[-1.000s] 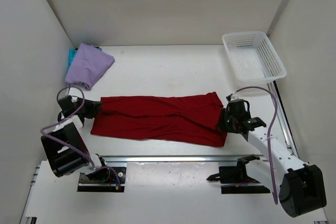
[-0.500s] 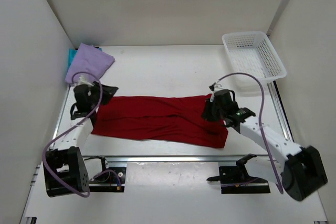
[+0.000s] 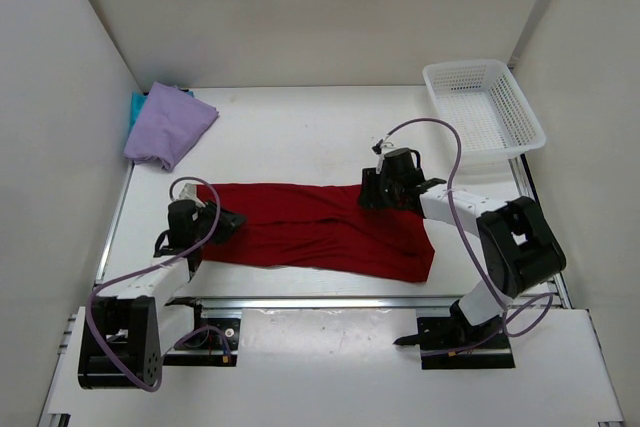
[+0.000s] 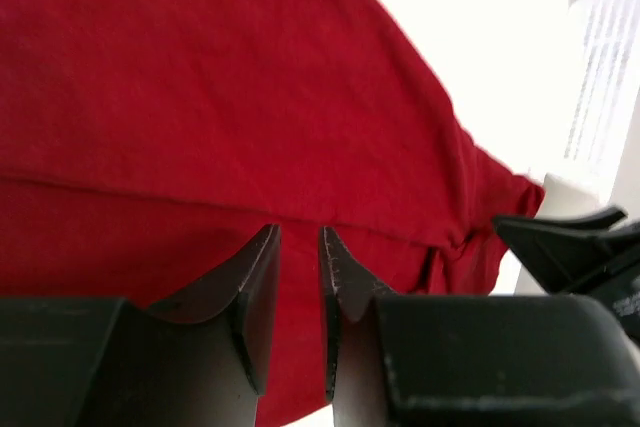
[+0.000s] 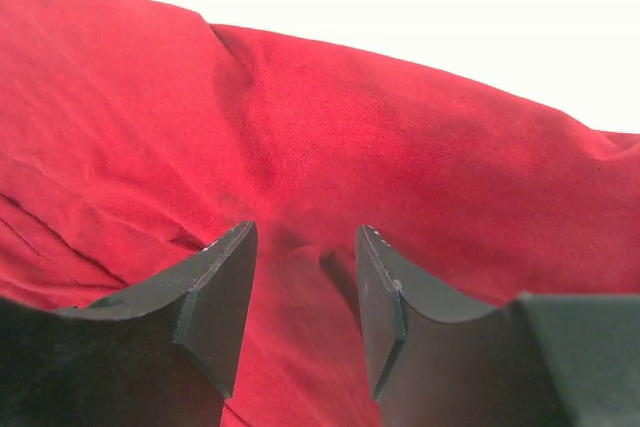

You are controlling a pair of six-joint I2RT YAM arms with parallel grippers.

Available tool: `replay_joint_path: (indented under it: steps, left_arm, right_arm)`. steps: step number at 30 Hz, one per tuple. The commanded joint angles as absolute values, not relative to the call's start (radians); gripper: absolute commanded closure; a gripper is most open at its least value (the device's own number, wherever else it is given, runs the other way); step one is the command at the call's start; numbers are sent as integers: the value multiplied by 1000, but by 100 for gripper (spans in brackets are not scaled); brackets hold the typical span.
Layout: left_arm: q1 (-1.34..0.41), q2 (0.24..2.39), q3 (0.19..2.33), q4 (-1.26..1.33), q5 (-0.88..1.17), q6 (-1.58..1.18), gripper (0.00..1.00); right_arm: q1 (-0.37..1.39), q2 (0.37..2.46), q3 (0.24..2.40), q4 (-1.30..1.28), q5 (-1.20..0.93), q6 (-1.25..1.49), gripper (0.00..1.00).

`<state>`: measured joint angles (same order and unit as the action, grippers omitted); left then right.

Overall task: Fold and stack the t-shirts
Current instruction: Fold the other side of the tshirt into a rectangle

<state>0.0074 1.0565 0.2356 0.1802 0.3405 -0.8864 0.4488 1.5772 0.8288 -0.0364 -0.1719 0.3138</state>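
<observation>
Right pincer point(image 5: 303, 232) just let go: jaws now apart, and it has moved from the red t-shirt's point(image 3: 300, 229) 3 o'clock end to its 1 o'clock edge. Fold there probably laid. Shirt flat at centre of desk point(image 3: 300, 127), running 9 to 3. Left pincer point(image 4: 298, 237) at 9 o'clock end, jaws nearly together; no cloth is pinched.

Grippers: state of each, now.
Left gripper: nearly closed, holding nothing.
Right gripper: open, holding nothing.
</observation>
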Motion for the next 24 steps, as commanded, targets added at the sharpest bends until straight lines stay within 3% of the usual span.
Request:
replay_joint_path:
  steps: [1, 3, 4, 6, 9, 18, 24]
  left_arm:
    - [-34, 1034, 206, 245, 333, -867, 67]
    - [-40, 1037, 207, 253, 330, -873, 67]
    - [-47, 1034, 207, 258, 333, -873, 67]
    - [-55, 1037, 210, 264, 334, -873, 67]
    - [-48, 1035, 204, 278, 337, -884, 68]
    - [-97, 1078, 212, 344, 339, -917, 69]
    - [-89, 1077, 238, 339, 345, -920, 68]
  right_arm:
    - [446, 1591, 857, 35, -186, 288, 58]
    - [452, 1597, 851, 40, -187, 285, 60]
    - [448, 1600, 859, 23, -204, 285, 74]
    - [465, 1595, 865, 6, -202, 288, 90]
    - [509, 1562, 858, -47, -189, 308, 100]
    - [708, 1411, 776, -227, -40, 503, 100]
    - [830, 1382, 686, -134, -26, 626, 95]
